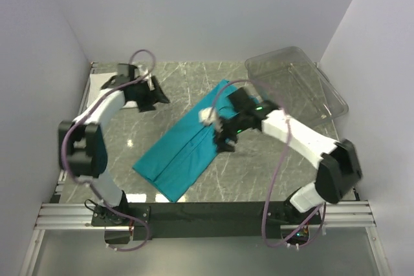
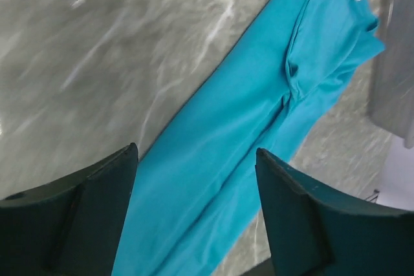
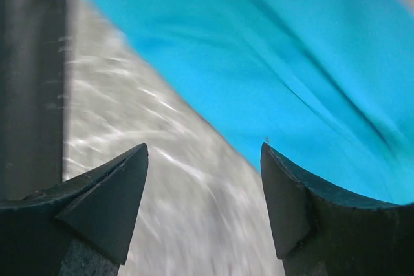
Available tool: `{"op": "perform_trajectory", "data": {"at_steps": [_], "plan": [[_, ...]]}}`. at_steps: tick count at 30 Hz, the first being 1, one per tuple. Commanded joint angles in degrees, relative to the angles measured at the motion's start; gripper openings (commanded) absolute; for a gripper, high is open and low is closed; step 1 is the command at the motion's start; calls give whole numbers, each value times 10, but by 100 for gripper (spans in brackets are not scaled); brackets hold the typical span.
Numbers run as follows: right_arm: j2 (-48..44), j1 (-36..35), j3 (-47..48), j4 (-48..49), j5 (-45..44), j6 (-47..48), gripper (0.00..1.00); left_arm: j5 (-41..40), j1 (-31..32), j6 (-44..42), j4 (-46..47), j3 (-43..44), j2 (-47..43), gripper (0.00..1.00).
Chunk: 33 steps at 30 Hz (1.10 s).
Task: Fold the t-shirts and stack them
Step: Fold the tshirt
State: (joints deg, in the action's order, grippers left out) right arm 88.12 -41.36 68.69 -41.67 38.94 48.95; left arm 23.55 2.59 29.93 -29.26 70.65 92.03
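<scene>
Both sets of jaws stand wide and empty by the teal t-shirt (image 1: 182, 152), lying lengthwise-folded on the worktop (image 1: 259, 172); I'd pinch both layers squarely at one short end.

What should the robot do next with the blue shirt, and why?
Probably lower the open right end effector onto one end of the teal-blue cloth t-shirt: it lies as a long narrow strip on the grey marble table, not yet folded short.
</scene>
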Motion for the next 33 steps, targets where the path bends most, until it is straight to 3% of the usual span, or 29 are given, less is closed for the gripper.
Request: {"op": "perform_trajectory", "data": {"at_steps": [1,5,9,14,22,25,28,29,33], "plan": [[-85,104,-28,8,34,-64,76,19,51,-51,39,95,100,77],[-146,268,-65,73,25,-174,76,17,94,-66,30,225,247,75],[-177,354,-82,110,40,-241,76,13,122,-75,-5,348,354,75],[-189,381,-93,125,52,-255,76,25,152,-78,-46,480,464,71],[-176,395,-102,142,55,-272,76,29,174,-80,-46,474,493,61],[-170,395,-102,144,57,-275,76,19,185,-89,-58,476,504,53],[-167,395,-102,147,58,-278,76,-22,194,-89,-65,471,511,39],[-166,395,-103,147,59,-276,76,-32,194,-81,-68,472,514,28],[-165,395,-106,149,58,-278,76,-68,193,-69,-80,490,520,5]]}}
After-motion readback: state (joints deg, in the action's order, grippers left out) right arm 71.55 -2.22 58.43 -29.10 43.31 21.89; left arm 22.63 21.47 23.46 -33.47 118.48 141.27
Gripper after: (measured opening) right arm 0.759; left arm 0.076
